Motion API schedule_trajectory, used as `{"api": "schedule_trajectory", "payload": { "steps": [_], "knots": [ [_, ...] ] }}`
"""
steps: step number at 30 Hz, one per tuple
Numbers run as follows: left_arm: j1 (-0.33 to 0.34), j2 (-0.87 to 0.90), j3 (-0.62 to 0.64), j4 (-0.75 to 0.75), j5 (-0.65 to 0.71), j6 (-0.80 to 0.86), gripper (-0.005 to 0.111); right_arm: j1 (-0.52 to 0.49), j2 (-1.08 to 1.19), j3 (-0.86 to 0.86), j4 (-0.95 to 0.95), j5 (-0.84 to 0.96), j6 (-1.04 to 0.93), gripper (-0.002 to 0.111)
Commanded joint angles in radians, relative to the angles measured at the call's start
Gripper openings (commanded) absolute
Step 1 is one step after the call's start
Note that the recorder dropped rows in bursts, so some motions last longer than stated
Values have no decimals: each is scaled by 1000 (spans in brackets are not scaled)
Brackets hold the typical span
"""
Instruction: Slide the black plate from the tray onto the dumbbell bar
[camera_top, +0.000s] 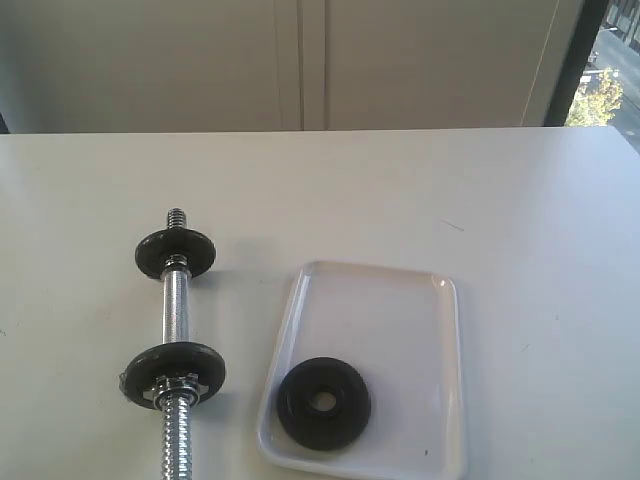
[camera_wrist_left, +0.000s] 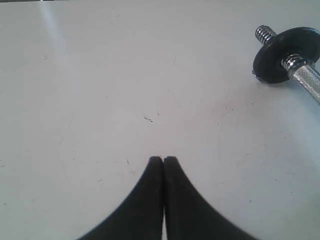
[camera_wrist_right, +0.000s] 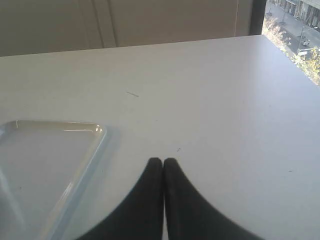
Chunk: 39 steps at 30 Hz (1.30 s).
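Two shut, empty claws, my left gripper (camera_wrist_left: 163, 159) and right gripper (camera_wrist_right: 163, 161), hang over the table (camera_top: 500, 200), the black plate (camera_top: 323, 403) lies in the tray (camera_top: 380, 300) beside the dumbbell bar (camera_top: 173, 300), so I guess I first open one and grab it.

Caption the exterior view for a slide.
Black plate lies in white tray beside dumbbell bar carrying two plates.

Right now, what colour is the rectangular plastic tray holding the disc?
The tray is white, clearest in exterior view.
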<state>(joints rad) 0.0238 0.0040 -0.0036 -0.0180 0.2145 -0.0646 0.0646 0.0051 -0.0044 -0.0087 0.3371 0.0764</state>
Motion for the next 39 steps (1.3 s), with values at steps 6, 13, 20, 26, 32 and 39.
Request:
{"api": "schedule_trajectory", "payload": {
  "steps": [6, 13, 20, 26, 32, 39],
  "knots": [
    [3, -4, 4, -3, -3, -1, 0, 4, -5, 4, -7, -3, -13, 0],
    [3, -4, 4, -3, -3, -1, 0, 4, -5, 4, -7, -3, -13, 0],
    [3, -4, 4, -3, -3, 1, 0, 45, -5, 4, -9, -3, -13, 0],
    [3, -4, 4, -3, -35, 1, 0, 45, -5, 4, -9, -3, -13, 0],
    [3, -4, 4, -3, -316, -41, 0, 45, -5, 4, -7, -3, -13, 0],
    [3, -4, 4, -3, -765, -47, 0, 45, -5, 4, -7, -3, -13, 0]
  ]
}}
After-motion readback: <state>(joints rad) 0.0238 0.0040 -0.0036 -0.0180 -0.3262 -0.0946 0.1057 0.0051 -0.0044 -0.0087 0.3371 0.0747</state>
